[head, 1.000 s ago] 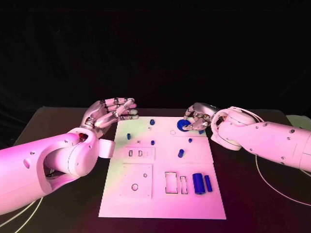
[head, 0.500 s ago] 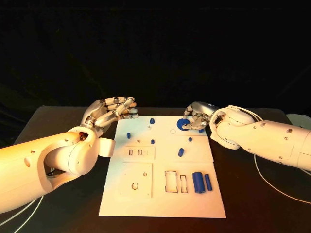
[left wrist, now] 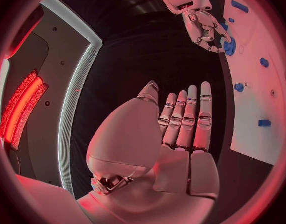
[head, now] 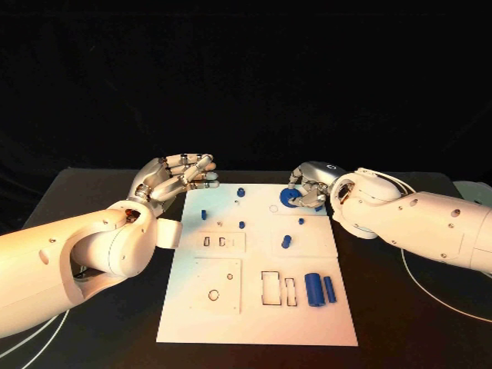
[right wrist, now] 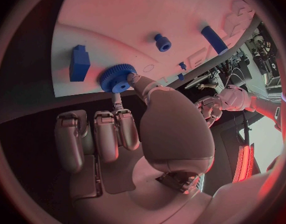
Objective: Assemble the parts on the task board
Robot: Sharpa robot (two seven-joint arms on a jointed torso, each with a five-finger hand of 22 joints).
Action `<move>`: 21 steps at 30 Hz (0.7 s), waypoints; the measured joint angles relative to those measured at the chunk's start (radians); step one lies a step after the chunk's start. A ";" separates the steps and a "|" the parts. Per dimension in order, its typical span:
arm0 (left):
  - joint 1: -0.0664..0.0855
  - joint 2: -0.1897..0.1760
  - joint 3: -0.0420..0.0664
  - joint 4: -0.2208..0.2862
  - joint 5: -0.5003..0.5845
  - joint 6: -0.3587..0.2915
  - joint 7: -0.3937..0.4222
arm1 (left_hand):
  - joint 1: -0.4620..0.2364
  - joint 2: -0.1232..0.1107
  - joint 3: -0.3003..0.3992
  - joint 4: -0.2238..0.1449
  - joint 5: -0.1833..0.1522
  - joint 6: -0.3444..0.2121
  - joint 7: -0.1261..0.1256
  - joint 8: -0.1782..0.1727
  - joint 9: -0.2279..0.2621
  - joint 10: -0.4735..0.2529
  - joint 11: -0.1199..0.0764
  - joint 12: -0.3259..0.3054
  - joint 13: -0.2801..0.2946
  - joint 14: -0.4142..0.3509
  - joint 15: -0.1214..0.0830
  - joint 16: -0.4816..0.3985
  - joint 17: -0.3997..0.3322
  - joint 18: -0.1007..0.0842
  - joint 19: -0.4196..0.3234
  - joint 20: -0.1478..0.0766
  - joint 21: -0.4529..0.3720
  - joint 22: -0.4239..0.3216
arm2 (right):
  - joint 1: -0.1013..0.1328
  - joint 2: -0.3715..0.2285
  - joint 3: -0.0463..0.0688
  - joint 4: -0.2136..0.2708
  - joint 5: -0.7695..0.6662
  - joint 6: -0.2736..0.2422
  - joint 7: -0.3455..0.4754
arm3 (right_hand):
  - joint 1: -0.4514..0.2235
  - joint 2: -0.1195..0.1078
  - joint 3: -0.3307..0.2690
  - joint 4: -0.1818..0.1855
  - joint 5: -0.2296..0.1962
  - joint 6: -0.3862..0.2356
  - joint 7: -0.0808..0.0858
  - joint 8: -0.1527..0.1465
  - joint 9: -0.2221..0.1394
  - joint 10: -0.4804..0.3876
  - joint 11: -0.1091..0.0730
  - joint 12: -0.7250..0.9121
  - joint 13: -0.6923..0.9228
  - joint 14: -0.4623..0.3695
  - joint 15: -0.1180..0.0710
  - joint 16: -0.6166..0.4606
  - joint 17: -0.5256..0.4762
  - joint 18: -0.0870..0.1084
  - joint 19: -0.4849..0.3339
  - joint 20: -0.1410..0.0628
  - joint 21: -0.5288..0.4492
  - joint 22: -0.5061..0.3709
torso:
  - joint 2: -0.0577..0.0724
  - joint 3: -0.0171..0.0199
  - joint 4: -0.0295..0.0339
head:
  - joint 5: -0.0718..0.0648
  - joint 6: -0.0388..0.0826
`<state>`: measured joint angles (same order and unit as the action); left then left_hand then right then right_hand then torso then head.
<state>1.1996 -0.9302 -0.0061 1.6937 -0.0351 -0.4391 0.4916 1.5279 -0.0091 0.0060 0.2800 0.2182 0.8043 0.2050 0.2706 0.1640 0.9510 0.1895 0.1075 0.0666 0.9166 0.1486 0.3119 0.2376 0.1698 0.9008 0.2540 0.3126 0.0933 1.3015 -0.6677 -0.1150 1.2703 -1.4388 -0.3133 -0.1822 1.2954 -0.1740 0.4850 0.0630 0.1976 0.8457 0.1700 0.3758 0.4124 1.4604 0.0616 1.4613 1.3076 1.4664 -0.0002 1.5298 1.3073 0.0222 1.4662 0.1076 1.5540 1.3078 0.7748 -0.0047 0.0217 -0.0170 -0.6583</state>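
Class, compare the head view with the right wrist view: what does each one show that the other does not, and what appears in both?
Head view alone: the whole task board with its two blue cylinders lying flat near the front and the empty rectangular slots beside them.

Right wrist view alone: the ridged teeth round the blue gear, the fingertips pinching it close up, and a blue block next to it.

Both: the right hand holding the gear at the board's far edge, the white board, and the left hand, fingers apart and holding nothing.
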 measured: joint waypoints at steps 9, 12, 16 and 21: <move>0.000 0.000 0.000 -0.001 0.000 0.000 -0.001 | 0.000 0.000 0.000 0.000 0.000 0.000 0.000 0.000 0.000 0.000 0.000 0.000 0.000 0.000 0.000 0.000 0.000 0.000 0.000 0.000 0.000 0.000 | -0.004 0.001 -0.004 0.031 -0.023 -0.064 0.007 | 0.002 -0.003 0.009 -0.001 0.007 0.008 0.001 0.000 -0.001 0.004 -0.004 0.005 0.000 0.000 -0.007 0.004 0.001 -0.011 0.000 0.000 0.012 0.000 | 0.000 -0.0007 0.0004 | 0.001 0.006; 0.000 0.001 0.000 -0.002 0.000 0.000 -0.001 | 0.000 0.000 0.000 0.000 0.000 0.000 0.000 0.000 0.000 0.000 0.000 0.000 0.000 0.000 0.000 0.000 0.000 0.000 0.000 0.000 0.000 -0.001 | 0.002 0.001 -0.002 0.056 -0.034 -0.085 0.008 | 0.001 -0.001 0.013 0.000 0.011 0.008 0.001 0.000 -0.003 0.004 -0.004 0.005 0.000 0.000 -0.007 0.004 0.001 -0.011 0.000 -0.005 0.012 0.000 | 0.000 -0.0006 0.0005 | 0.002 0.008; 0.000 0.002 0.000 -0.003 0.000 0.001 -0.001 | 0.000 0.000 0.000 0.000 0.000 0.000 0.000 0.000 0.000 0.000 0.000 0.000 0.000 0.000 0.000 0.000 0.000 0.000 0.000 0.000 0.000 -0.001 | 0.010 0.014 0.001 0.082 -0.053 -0.109 0.009 | -0.005 -0.001 0.016 0.000 0.014 0.009 0.001 0.000 -0.003 0.004 -0.004 0.008 0.000 0.000 -0.007 0.004 0.001 -0.011 0.000 -0.008 0.012 0.000 | 0.000 -0.0012 0.0005 | 0.003 0.009; 0.000 0.004 0.000 -0.004 0.000 0.001 -0.001 | 0.000 0.000 0.004 0.004 0.000 0.000 0.000 0.000 -0.001 0.000 0.000 0.000 0.000 -0.004 0.004 -0.004 0.001 0.000 0.000 0.000 -0.004 -0.002 | 0.014 0.053 0.001 0.091 -0.083 -0.132 0.009 | -0.010 -0.001 0.016 0.000 0.014 0.014 0.003 -0.001 -0.003 0.004 -0.004 0.008 0.000 0.000 -0.007 0.004 0.001 -0.011 0.000 -0.008 0.012 0.000 | 0.000 -0.0019 0.0016 | 0.005 0.010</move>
<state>1.1996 -0.9266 -0.0061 1.6897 -0.0350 -0.4380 0.4906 1.5279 -0.0092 0.0102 0.2842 0.2182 0.8043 0.2050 0.2707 0.1631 0.9510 0.1895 0.1076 0.0665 0.9128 0.1523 0.3080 0.2384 0.1698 0.9007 0.2540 0.3087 0.0917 1.3156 -0.6148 -0.1136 1.3614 -1.5214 -0.4450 -0.1734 1.2855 -0.1752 0.5011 0.0632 0.2113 0.8598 0.1733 0.3751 0.4095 1.4640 0.0580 1.4696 1.3074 1.4666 -0.0076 1.5334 1.3080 0.0114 1.4662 0.0999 1.5665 1.3075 0.7747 -0.0066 0.0233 -0.0122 -0.6481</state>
